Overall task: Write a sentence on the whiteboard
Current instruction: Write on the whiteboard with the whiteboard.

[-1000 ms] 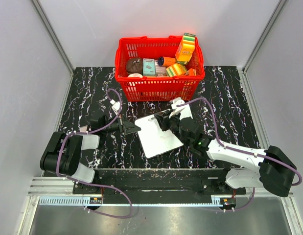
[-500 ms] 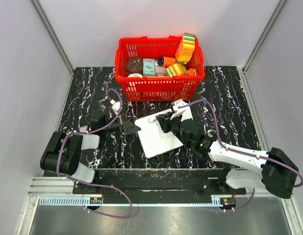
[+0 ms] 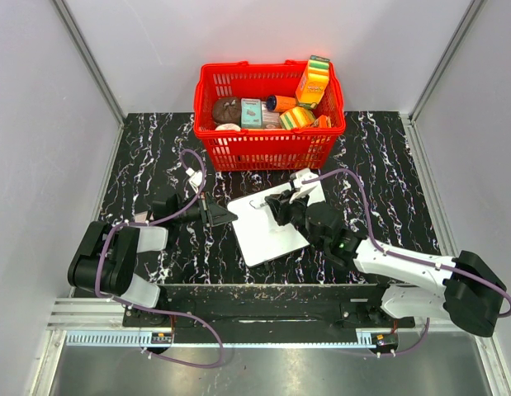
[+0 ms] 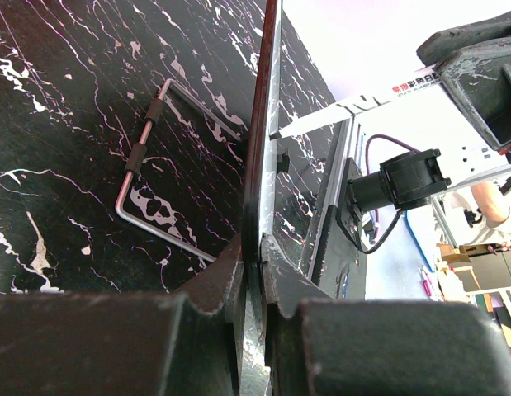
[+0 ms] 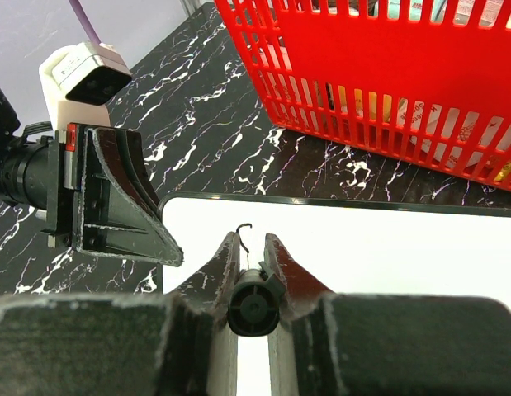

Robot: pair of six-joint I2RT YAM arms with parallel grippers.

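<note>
The whiteboard (image 3: 267, 227) lies tilted on the black marble table in front of the red basket. My left gripper (image 3: 228, 216) is shut on its left edge; in the left wrist view (image 4: 259, 247) the board (image 4: 262, 124) shows edge-on between the fingers. My right gripper (image 3: 280, 206) is shut on a dark-capped marker (image 5: 253, 305), tip down on the board (image 5: 379, 247). Of the sentence, only one short hooked black stroke (image 5: 244, 231) shows, just ahead of the right fingertips; it also shows in the top view (image 3: 254, 203). The marker's white barrel (image 4: 354, 106) shows in the left wrist view.
The red basket (image 3: 267, 148) with several packaged goods stands just behind the board, also in the right wrist view (image 5: 387, 91). A bent wire stand (image 4: 152, 165) sits under the board. Grey walls close in the table at the left, right and back.
My right gripper has shifted slightly right with the marker, and the short hooked stroke now shows clear of it. The left gripper and the board have not moved.
</note>
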